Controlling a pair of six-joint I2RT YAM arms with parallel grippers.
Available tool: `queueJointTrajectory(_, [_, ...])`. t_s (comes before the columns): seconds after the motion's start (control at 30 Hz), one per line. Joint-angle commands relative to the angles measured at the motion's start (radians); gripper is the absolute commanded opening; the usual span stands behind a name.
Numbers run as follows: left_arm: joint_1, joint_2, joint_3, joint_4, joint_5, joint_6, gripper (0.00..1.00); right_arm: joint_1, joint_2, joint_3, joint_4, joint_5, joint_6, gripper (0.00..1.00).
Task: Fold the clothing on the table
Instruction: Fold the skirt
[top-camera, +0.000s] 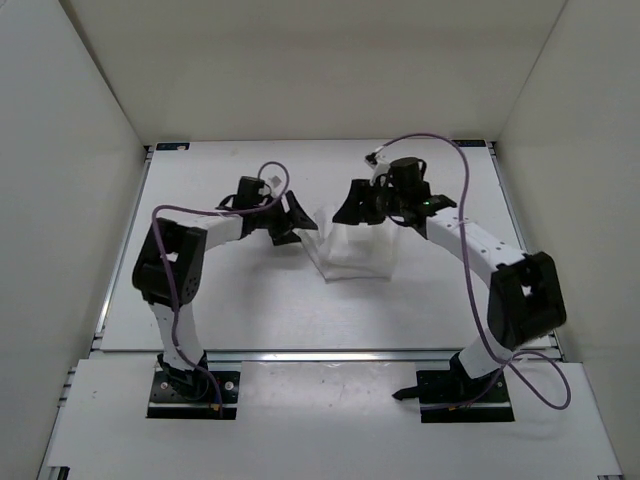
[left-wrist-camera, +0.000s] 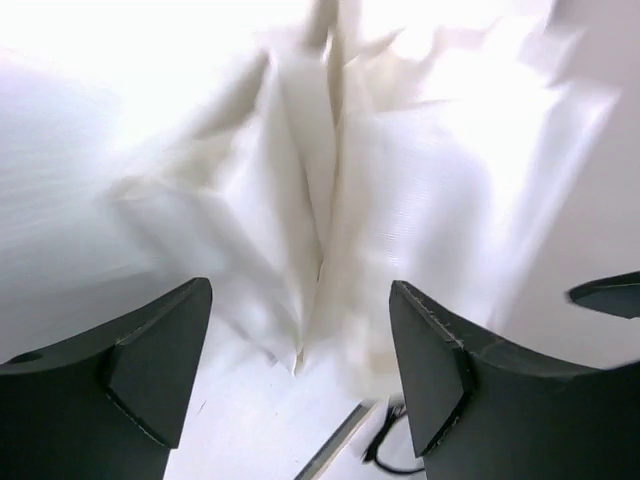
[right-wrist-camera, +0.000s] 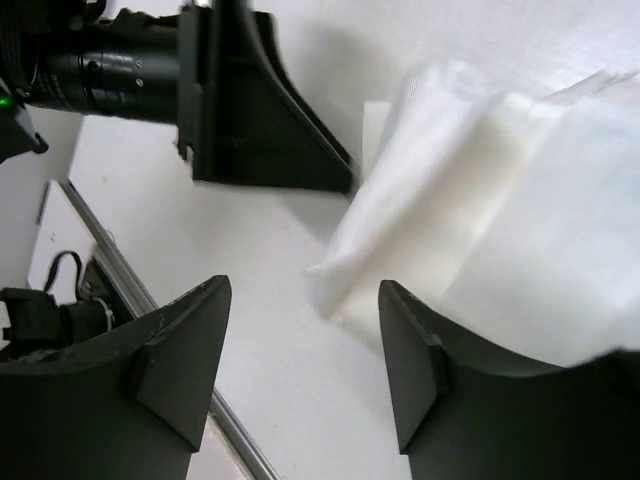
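Flat white table (top-camera: 250, 310), silver rail along near edge. Bunched white clothing (top-camera: 357, 252) lying on it, between left gripper (top-camera: 298, 224) and right gripper (top-camera: 345, 208), close to both spread claws.

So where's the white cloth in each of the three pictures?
Top: cloth at the centre, just right of the left pincer.
Left wrist: cloth fills the upper middle.
Right wrist: cloth at the upper right.
Shared landmark: the left pincer, the black wedge top left in the right wrist view.
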Motion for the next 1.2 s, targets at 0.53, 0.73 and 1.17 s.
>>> queueJointTrajectory(0.53, [-0.196,-0.248,-0.011,0.018,-0.2,0.124,0.0,-0.187,-0.106,-0.323,0.071,0.063,-0.055,0.0])
queueJointTrajectory(0.73, [-0.291,-0.204,-0.12,-0.016,-0.318,0.121,0.0,-0.207,-0.066,-0.382,0.108,0.028,-0.063,0.01])
queueJointTrajectory(1.17, [-0.294,-0.199,-0.084,-0.134,-0.345,0.166,0.05,-0.276,-0.063,-0.294,0.047,-0.038,-0.09,0.05])
